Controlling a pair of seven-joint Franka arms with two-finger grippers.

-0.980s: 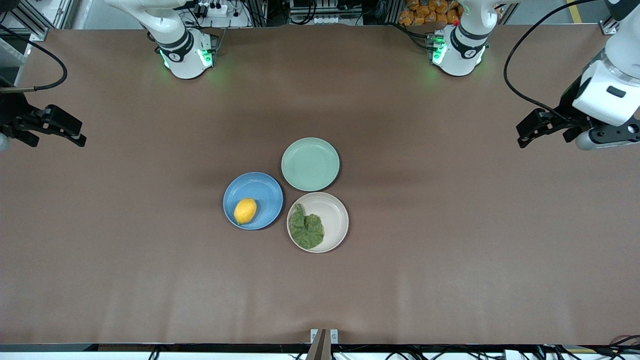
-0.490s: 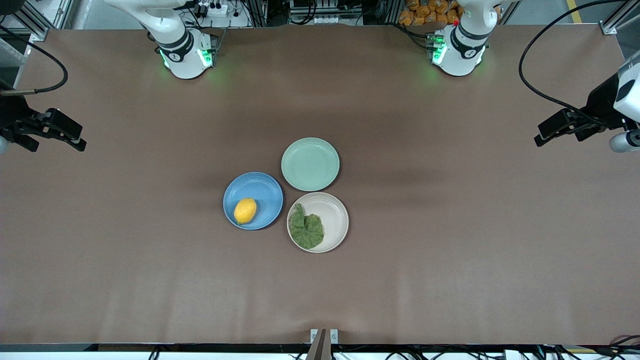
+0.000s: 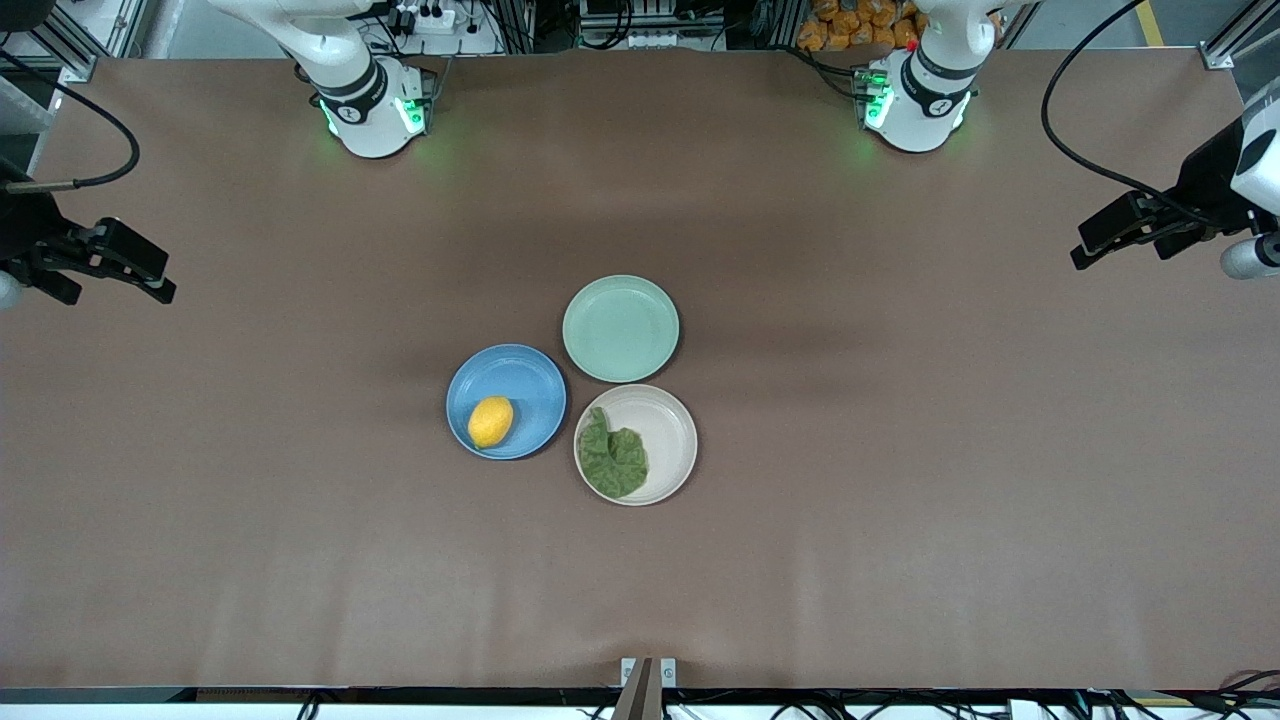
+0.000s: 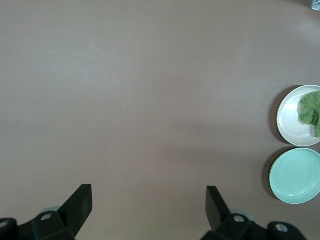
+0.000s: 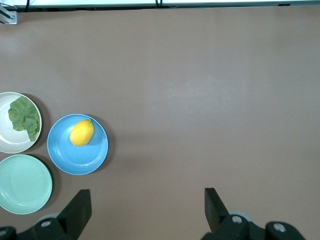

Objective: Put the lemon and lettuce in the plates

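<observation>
The lemon (image 3: 490, 421) lies in the blue plate (image 3: 520, 375) at the table's middle; both also show in the right wrist view, lemon (image 5: 82, 132) in plate (image 5: 95, 155). The lettuce (image 3: 612, 457) lies in the beige plate (image 3: 670, 425), beside the blue one; it also shows in the left wrist view (image 4: 311, 110). My left gripper (image 3: 1095, 240) is open and empty over the left arm's end of the table. My right gripper (image 3: 150, 280) is open and empty over the right arm's end. Both are well away from the plates.
An empty mint-green plate (image 3: 620, 328) sits just farther from the front camera than the other two plates, close to them. The brown table (image 3: 900, 500) spreads wide around the plates. Both arm bases stand along the table's top edge.
My left gripper has drawn back toward the left arm's end of the table and risen slightly. The right gripper has barely moved. The lemon and lettuce lie still.
</observation>
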